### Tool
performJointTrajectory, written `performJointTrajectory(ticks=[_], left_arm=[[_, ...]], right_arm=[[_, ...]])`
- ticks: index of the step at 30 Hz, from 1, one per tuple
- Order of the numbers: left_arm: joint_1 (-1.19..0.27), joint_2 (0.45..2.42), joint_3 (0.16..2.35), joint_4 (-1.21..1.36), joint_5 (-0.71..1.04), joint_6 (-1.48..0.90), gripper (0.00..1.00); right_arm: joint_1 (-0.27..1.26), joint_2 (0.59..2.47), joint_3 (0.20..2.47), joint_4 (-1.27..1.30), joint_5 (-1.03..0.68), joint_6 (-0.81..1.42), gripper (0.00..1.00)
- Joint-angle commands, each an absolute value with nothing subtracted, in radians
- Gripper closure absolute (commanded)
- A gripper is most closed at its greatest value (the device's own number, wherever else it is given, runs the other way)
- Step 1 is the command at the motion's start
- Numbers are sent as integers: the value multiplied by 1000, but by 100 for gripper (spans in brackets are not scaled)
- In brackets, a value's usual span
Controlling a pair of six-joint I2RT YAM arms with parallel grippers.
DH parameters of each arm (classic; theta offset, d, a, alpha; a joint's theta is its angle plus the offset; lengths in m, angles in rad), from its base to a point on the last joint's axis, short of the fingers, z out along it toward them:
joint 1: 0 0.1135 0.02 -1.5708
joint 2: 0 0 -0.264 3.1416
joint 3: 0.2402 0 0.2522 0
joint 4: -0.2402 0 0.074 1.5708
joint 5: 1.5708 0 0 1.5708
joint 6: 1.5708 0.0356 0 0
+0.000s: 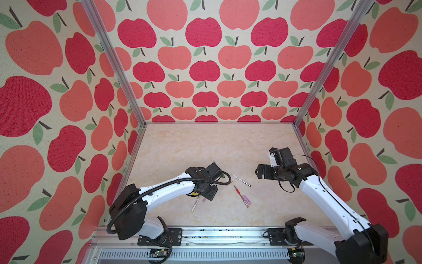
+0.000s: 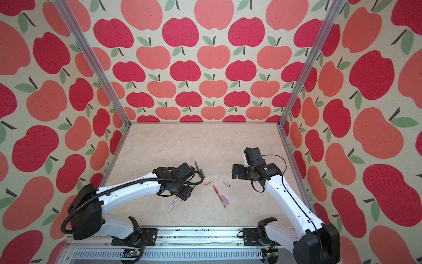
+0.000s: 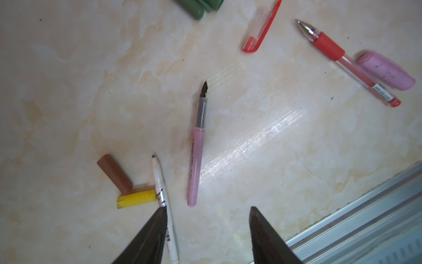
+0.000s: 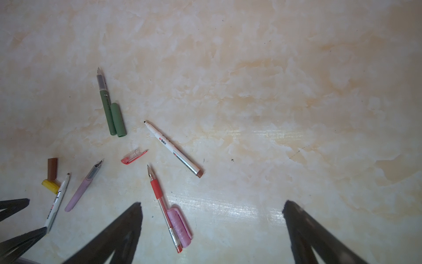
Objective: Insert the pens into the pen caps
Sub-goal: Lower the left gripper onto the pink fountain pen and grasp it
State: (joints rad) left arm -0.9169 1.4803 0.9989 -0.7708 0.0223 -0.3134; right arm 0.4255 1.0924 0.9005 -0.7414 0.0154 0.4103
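Left gripper half-open, one finger seemingly over yellow-print pen, right gripper wide open, empty

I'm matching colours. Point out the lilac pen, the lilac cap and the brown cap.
lilac pen (image 3: 197, 146): left wrist view, mid-barrel.
lilac cap (image 3: 386, 70): left wrist view, middle of its body.
brown cap (image 3: 114, 173): left wrist view, middle of its side.
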Motion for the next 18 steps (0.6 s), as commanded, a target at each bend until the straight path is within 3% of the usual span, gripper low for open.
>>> performJointTrajectory(ticks=[1, 18], left_arm=[[-923, 1542, 1037, -825, 1, -247, 44], [-887, 1676, 1003, -714, 58, -204, 63]], right_arm=[[432, 1076, 917, -748, 35, 422, 1], [433, 1051, 903, -738, 37, 422, 1]])
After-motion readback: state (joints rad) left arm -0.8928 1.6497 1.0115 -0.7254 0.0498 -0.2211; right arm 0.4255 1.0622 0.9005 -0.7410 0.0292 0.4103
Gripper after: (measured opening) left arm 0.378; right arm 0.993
